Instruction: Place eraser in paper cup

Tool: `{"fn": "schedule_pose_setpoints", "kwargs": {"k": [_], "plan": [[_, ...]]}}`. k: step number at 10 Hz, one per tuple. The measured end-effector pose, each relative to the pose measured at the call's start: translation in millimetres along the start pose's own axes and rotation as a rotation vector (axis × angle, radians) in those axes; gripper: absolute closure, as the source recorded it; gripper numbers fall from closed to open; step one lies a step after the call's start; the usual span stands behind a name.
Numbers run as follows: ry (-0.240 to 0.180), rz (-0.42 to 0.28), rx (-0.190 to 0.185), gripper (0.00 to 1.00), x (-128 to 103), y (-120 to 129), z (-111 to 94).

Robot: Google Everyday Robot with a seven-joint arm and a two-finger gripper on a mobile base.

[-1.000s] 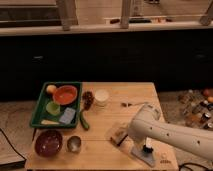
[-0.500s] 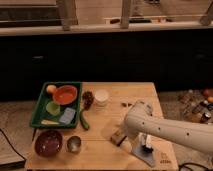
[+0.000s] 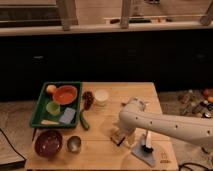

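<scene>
The eraser [image 3: 117,136], a small tan block with a dark edge, lies on the wooden table [image 3: 100,150] near its front middle. The paper cup [image 3: 101,96], short and white with a pale inside, stands upright at the table's middle back, well apart from the eraser. My white arm comes in from the right. My gripper [image 3: 124,134] hangs low over the table right at the eraser, partly covering its right end. I cannot tell whether it touches the eraser.
A green tray [image 3: 37,112] at the left holds an orange bowl [image 3: 65,94], a light green cup [image 3: 53,107] and a pale blue sponge [image 3: 67,116]. A maroon bowl [image 3: 47,142] and a metal cup [image 3: 74,144] stand front left. A white-and-black stick [image 3: 148,141] lies front right.
My arm has moved slightly left and the gripper has come down to the eraser. The eraser and the paper cup have not moved.
</scene>
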Motion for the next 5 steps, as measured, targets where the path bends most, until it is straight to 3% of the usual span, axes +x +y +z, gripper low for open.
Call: {"fn": "schedule_pose_setpoints", "kwargs": {"k": [3,5], "plan": [[-0.010,-0.009,-0.040,0.67,1.0,-7.9,15.9],[-0.010,-0.014,-0.040,0.83,0.6,-9.5,15.4]]}}
